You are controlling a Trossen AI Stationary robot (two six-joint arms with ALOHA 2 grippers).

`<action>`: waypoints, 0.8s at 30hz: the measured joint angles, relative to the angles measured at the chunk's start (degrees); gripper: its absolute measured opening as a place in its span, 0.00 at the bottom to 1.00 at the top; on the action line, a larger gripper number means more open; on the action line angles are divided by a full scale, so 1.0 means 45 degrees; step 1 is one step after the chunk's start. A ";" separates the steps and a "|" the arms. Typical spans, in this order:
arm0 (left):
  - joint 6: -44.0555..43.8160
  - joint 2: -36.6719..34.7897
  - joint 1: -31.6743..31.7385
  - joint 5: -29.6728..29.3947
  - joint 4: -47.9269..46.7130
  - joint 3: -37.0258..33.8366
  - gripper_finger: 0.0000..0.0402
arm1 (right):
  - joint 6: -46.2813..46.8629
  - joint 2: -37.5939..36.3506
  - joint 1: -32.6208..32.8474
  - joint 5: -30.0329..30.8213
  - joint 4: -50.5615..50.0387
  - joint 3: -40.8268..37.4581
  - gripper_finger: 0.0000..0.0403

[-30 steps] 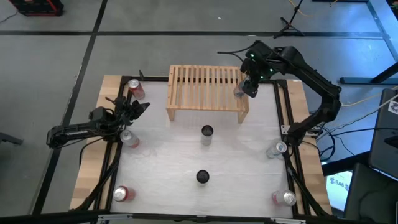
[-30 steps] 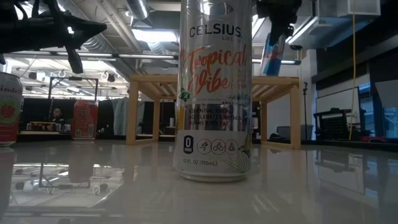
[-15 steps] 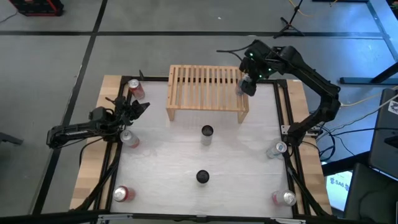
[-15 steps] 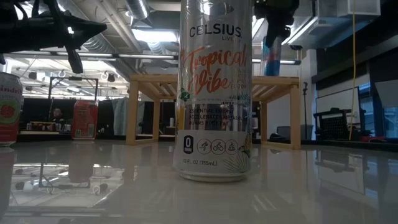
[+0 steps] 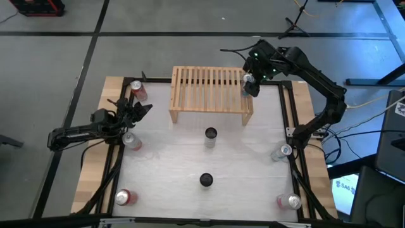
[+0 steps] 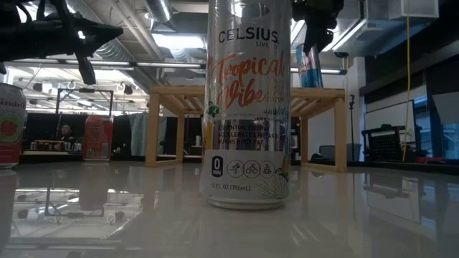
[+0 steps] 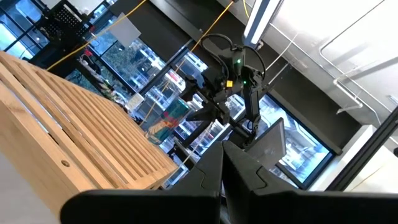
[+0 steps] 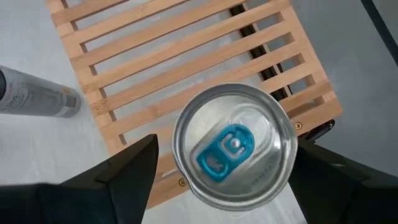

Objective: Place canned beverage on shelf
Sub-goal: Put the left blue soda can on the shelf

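The can [image 8: 234, 145], silver with a blue pull tab, stands upright on the right end of the shelf [image 5: 209, 88], about midway between that end's front and back corners, and the slats show beneath and around it in the right wrist view. The right end effector [image 5: 251, 81] hangs directly above it with its two fingers [image 8: 118, 174] spread wide on either side of the rim and a clear gap to the metal, so it has let go: the step in hand looks like the release that ends this placement. Judging by that, the next move calls for a straight lift clear of the can's top before any sideways travel, since a finger brushing the rim could tip the can off the near edge of the shelf. Out from the shelf, more cans wait on the worktop [image 5: 190, 164]: a dark-topped one [image 5: 211, 134] just in front of the shelf, another [image 5: 206, 180] farther forward, and others toward the worktop's edges. The left end effector [image 5: 140, 109] rests well to the shelf's left, clenched with nothing in it.
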 joint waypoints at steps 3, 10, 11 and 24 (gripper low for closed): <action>0.0000 0.0000 0.0000 0.0000 0.0000 0.0000 0.00 | -0.0050 0.0000 0.0000 0.0252 -0.0002 0.0000 0.79; 0.0000 0.0000 0.0004 -0.0005 0.0000 0.0000 0.00 | -0.0070 -0.0005 -0.0001 0.0028 0.0172 -0.0005 0.78; 0.0000 0.0000 0.0004 -0.0005 0.0000 0.0000 0.00 | -0.0070 -0.0005 -0.0005 0.0028 0.0235 -0.0005 0.76; 0.0000 0.0000 0.0003 -0.0005 0.0000 0.0000 0.00 | -0.0386 -0.0015 0.0000 0.0087 0.0274 -0.0005 0.53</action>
